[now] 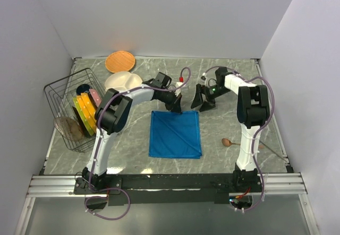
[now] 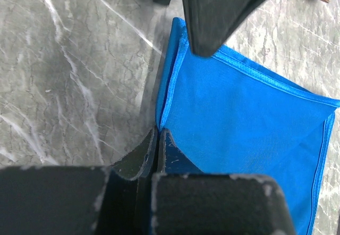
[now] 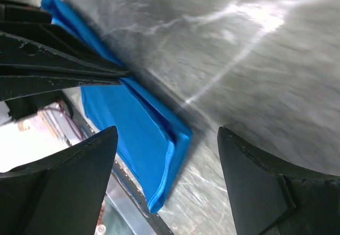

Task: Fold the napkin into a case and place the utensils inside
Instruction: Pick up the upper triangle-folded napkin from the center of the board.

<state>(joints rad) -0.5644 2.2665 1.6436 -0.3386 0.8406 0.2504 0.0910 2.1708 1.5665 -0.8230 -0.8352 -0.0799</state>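
Observation:
The bright blue napkin [image 1: 175, 134] lies folded in layers, roughly square, on the marble table in the middle. My left gripper [image 1: 176, 106] is at its far edge, shut, with the napkin's [image 2: 244, 123] edge pinched between the fingertips [image 2: 150, 146]. My right gripper [image 1: 203, 102] hovers open just past the far right corner, apart from the cloth. In the right wrist view the napkin [image 3: 138, 129] lies below and left of that gripper [image 3: 167, 139]. A brown wooden spoon [image 1: 227, 142] lies to the right of the napkin.
A wire rack [image 1: 59, 94] with colourful plates stands at the left. An orange round plate [image 1: 120, 61] and a white divided plate [image 1: 123, 80] lie at the back left. Grey walls close in the table on three sides.

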